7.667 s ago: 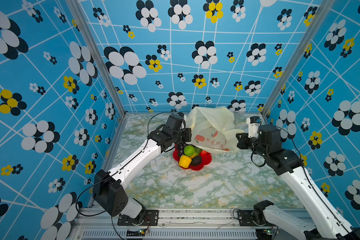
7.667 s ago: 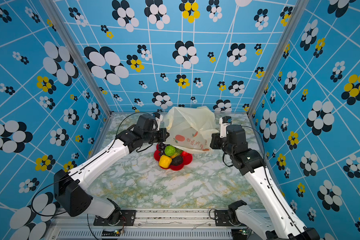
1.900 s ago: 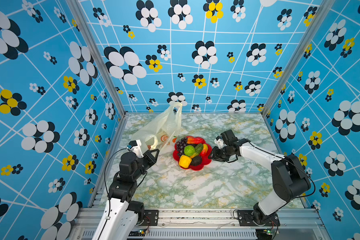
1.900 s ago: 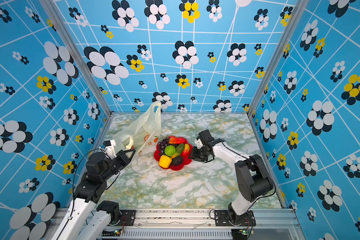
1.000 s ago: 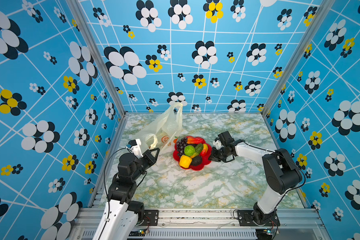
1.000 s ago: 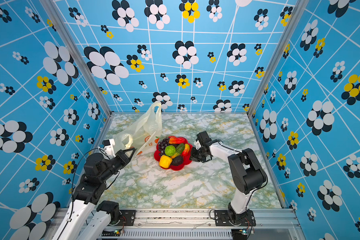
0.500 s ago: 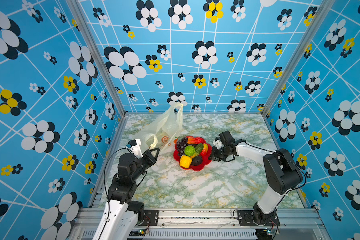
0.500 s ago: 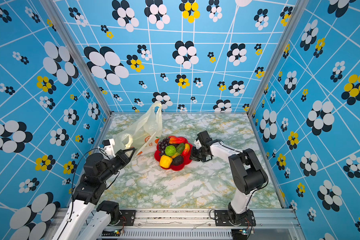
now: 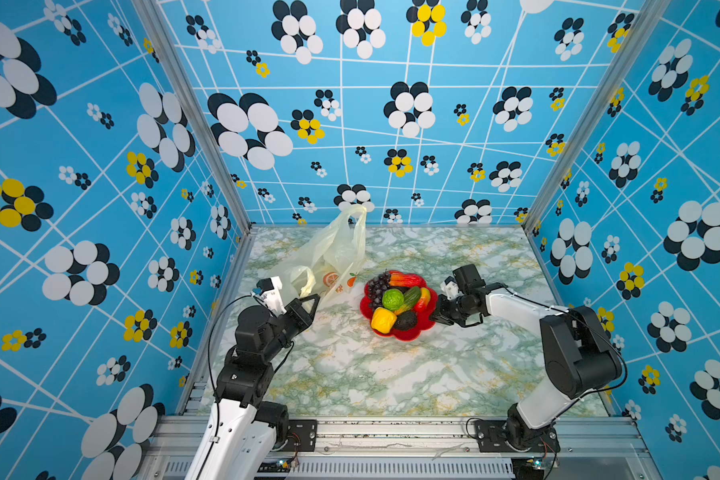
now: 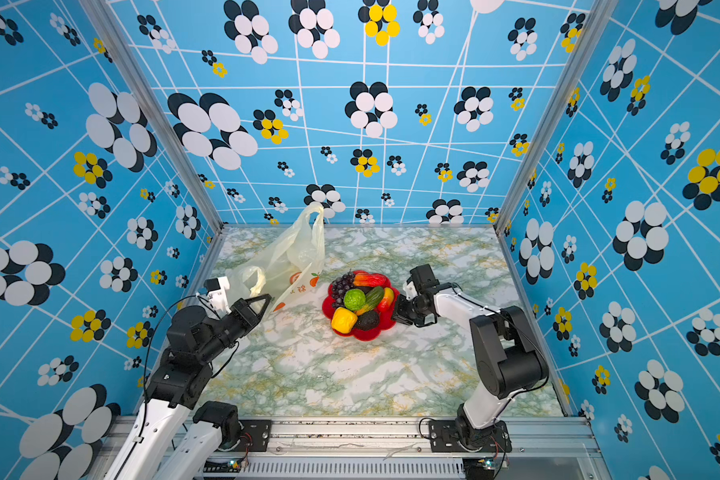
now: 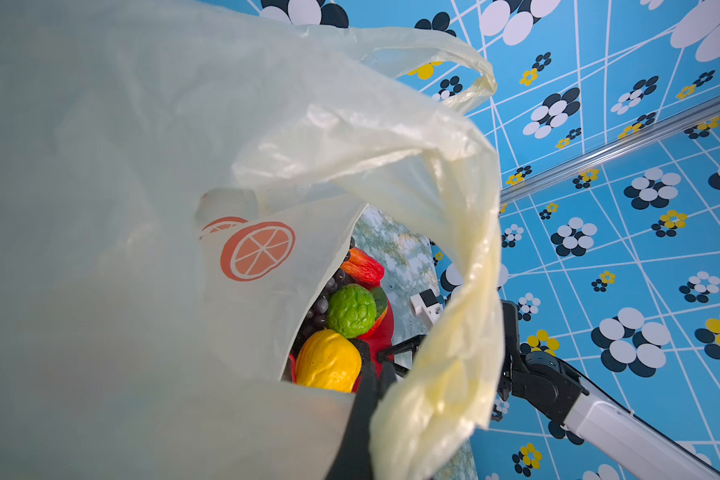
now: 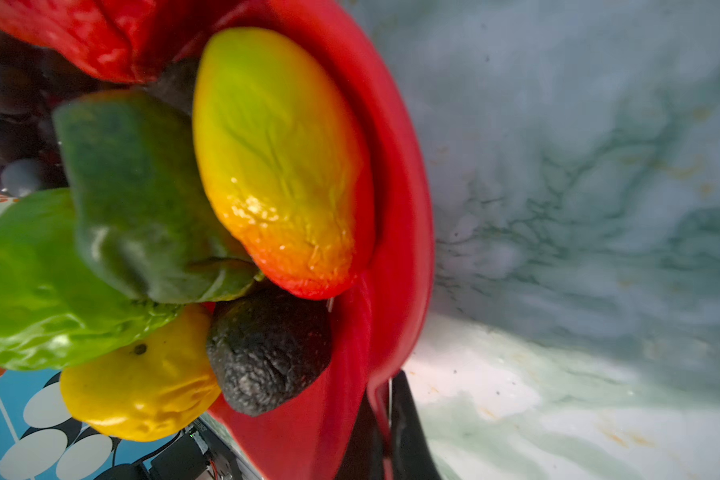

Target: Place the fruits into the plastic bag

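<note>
Clamping the red dish point(image 9: 402, 335), the right gripper point(image 9: 434, 318) is facing the plastic bag point(image 9: 337, 249) across the fruits point(image 9: 393, 299); the left gripper point(image 9: 314, 299) is pinching its mouth open.

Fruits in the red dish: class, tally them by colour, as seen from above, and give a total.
Purple: 1, grapes
Green: 2, ball, cucumber
Yellow: 1, pepper
Black: 1, avocado
Red-orange: 2, far piece, right piece
Total: 7 clearly visible.
</note>
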You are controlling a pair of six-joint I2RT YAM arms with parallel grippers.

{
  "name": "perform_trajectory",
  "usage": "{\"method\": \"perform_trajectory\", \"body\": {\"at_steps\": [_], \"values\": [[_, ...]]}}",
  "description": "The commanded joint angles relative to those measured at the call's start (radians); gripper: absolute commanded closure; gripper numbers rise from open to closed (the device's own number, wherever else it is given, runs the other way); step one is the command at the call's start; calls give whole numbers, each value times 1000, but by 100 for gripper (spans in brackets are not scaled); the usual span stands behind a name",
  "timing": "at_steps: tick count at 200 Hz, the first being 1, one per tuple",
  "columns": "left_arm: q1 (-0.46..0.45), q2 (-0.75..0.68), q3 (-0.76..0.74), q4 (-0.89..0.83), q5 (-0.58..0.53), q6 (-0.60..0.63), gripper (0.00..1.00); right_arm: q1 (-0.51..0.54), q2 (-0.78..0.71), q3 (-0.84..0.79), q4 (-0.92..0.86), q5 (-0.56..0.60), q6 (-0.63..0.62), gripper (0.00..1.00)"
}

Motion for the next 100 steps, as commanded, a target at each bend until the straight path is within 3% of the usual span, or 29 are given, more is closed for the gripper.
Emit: {"method": "perform_trajectory", "body": {"at_steps": [1,55,100], "values": [[-8,12,-13,40,22,-2,100,-22,-31,-27,-63,55,-34,100],[-14,19,-20,48,19,-4,100,-29,-42,-37,-58,50,-34,100],[-16,11,-22,37,15,1,100,-29,-48,-28,-60,51,-33,77]]}}
